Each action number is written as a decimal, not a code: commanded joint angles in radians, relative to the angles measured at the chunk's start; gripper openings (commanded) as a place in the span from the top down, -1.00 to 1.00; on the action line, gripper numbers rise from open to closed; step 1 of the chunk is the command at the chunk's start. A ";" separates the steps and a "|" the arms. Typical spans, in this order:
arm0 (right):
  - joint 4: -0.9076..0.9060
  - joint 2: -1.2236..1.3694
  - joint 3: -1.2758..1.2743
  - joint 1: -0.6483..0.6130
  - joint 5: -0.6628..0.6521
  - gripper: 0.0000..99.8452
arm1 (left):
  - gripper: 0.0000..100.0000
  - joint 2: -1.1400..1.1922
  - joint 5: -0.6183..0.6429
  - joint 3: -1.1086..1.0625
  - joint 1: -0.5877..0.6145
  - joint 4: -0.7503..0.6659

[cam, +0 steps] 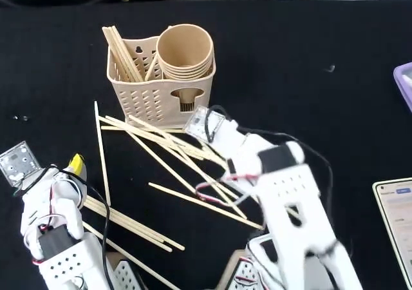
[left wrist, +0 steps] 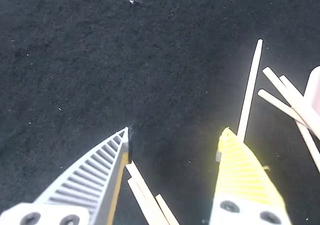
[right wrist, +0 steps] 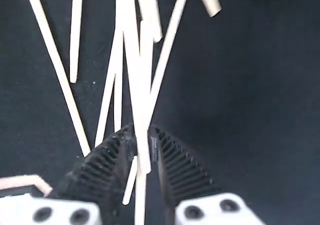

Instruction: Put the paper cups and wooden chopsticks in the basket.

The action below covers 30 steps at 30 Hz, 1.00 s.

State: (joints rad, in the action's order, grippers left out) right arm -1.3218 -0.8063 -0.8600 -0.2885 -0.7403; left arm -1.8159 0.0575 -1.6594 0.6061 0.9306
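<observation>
My right pincer (right wrist: pixel 142 137) pinches a chopstick (right wrist: pixel 134 85) at five o'clock of the basket (cam: pixel 145 100); my left pincer (left wrist: pixel 175 132) hangs spread over the black counter (left wrist: pixel 100 60).

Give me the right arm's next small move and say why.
Probably a short lift straight up. The right gripper looks pinched on one chopstick that lies in a pile of crossed chopsticks, so raising it first should free it before carrying it to the basket, where the paper cups already stand.
</observation>
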 commanded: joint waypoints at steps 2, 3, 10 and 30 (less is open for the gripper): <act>-0.063 -0.203 0.088 -0.121 0.058 0.98 | 0.43 -0.006 0.000 0.019 -0.002 -0.012; -0.064 -0.226 0.101 -0.157 0.087 0.98 | 0.43 -0.006 0.000 0.019 -0.002 -0.012; 0.052 -0.219 0.286 -0.407 0.305 0.98 | 0.43 -0.006 0.000 0.019 -0.002 -0.012; 0.767 0.182 0.575 -0.434 0.589 0.98 | 0.43 -0.006 0.000 0.016 -0.001 -0.014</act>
State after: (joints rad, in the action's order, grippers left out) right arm -0.5869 -0.6621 -0.3920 -0.7119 -0.1588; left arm -1.8159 0.0575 -1.6594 0.6061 0.9306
